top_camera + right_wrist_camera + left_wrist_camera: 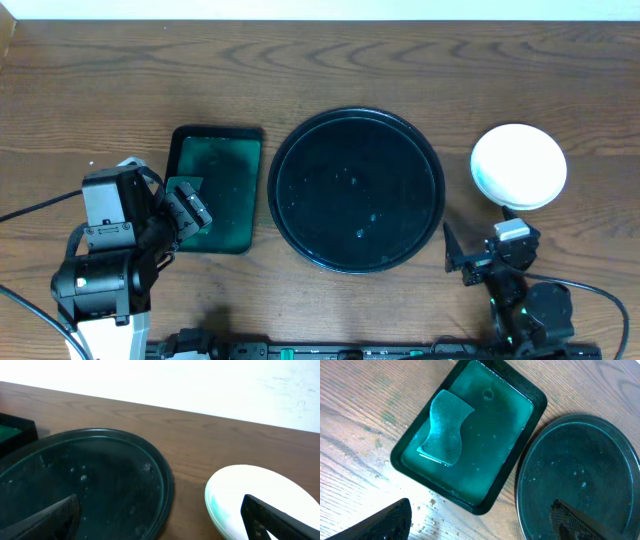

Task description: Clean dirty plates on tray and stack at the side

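I see the tray [275, 190] empty on the bench [90, 90], with the plates [518, 165] stacked to its right. The left pincer [188, 210] above the sponge [445, 427] and the right pincer [478, 252] near the stack are both wide and hold nothing. The job looks done; I'd lift both away gently, keeping clear of the stack.

One black tray [357, 190], one green tray [232, 160], one sponge [445, 427], one white plate stack [518, 165]

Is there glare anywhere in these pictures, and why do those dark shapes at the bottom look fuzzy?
Overhead: even light, the plates nearly washed-out white. Left wrist: a bright glare patch on the table beside the green tray. Right wrist: the gripper's fingers look soft-edged, probably too close.
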Robot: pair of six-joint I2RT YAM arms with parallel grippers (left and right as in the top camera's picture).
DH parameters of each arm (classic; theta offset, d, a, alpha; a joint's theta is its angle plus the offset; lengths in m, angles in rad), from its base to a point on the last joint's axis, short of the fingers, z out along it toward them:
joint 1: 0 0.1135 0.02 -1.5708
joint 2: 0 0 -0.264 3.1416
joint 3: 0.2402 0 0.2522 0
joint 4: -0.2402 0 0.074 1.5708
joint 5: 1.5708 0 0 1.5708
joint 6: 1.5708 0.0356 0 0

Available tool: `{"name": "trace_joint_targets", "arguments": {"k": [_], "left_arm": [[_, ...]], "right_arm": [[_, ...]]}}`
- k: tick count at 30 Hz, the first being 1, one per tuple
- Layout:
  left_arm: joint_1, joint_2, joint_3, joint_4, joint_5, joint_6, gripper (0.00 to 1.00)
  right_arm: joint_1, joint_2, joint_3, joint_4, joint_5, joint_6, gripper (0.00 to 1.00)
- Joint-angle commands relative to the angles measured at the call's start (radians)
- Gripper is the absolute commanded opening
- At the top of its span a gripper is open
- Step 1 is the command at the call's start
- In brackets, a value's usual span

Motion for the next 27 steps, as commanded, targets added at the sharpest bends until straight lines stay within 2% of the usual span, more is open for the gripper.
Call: {"name": "trace_joint_targets", "arguments": {"k": [1,5,27], "left_arm": [[0.001,-0.001,-0.004,-0.002,-0.008,-0.012,0.88],[0.001,-0.001,-0.004,-0.002,-0.008,-0.012,0.88],[0.001,-0.001,-0.004,-0.002,-0.008,-0.012,0.89]], "right_arm": [[-0.004,-0.019,-0.101,0.109,0.002,-0.010,0.99],[-0.004,-0.019,-0.164,0.272,-0.005,-0.011,0.99],[-0.002,-0.018,-0.164,0.270,-0.005,-0.011,0.99]]}}
